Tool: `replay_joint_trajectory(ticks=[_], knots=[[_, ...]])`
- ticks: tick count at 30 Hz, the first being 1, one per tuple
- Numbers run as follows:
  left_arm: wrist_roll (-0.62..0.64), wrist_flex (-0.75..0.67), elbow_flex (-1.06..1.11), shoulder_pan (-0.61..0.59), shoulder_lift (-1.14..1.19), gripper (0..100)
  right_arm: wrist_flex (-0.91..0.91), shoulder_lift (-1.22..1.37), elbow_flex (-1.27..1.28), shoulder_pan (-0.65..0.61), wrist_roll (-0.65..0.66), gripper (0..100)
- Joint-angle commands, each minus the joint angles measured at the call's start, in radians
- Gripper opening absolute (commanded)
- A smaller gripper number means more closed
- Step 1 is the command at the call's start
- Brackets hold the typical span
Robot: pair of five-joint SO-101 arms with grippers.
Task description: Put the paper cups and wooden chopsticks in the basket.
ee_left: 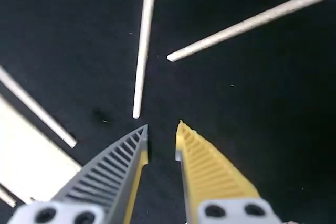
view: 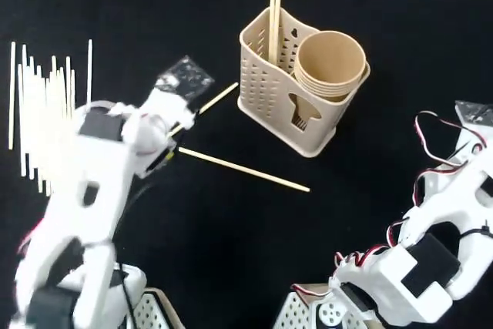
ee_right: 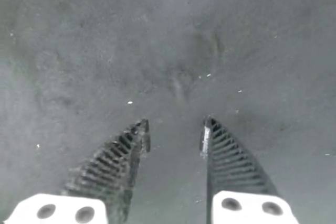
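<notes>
The paper cups (view: 331,63) sit nested in the basket (view: 266,90) beside two upright chopsticks (view: 274,25), so the step in hand looks like collecting the loose sticks. The left gripper (ee_left: 163,127) hangs well above the black cloth (ee_left: 273,103), jaws parted by a narrow gap and holding nothing. The nearer chopstick (ee_left: 143,51) ends just ahead of the grey jaw's tip, not between the jaws; a second chopstick (ee_left: 252,22) lies farther off. The next move probably calls for advancing to straddle that end, then closing. The right gripper (ee_right: 176,123) is open over bare cloth.

Overhead; left hand (ee_left: 161,125) camera seemingly well above table (ee_left: 262,129)
</notes>
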Motion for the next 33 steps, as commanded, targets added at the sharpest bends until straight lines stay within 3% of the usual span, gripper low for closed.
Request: replay_joint_trajectory(ticks=[1, 6, 17, 24, 28, 33], knots=[[-0.038, -0.006, -0.246, -0.053, 0.345, 10, -0.011, -0.022, 0.012, 0.014, -0.011, 17.0], [-0.147, 0.077, -0.503, -0.054, 0.674, 10, -0.058, -0.022, 0.039, 0.015, -0.011, 17.0], [-0.149, 0.184, -0.951, -0.087, 1.157, 10, -0.064, -0.022, 0.054, 0.015, 0.011, 17.0], [-0.12, 0.184, -1.044, -0.114, 1.277, 10, -0.061, -0.022, 0.054, 0.018, 0.038, 17.0], [-0.104, 0.187, -1.038, -0.12, 1.275, 2, -0.063, -0.022, 0.056, 0.018, 0.038, 17.0], [-0.103, 0.292, -1.069, -0.122, 1.263, 3, -0.063, -0.022, 0.058, 0.018, 0.038, 17.0]])
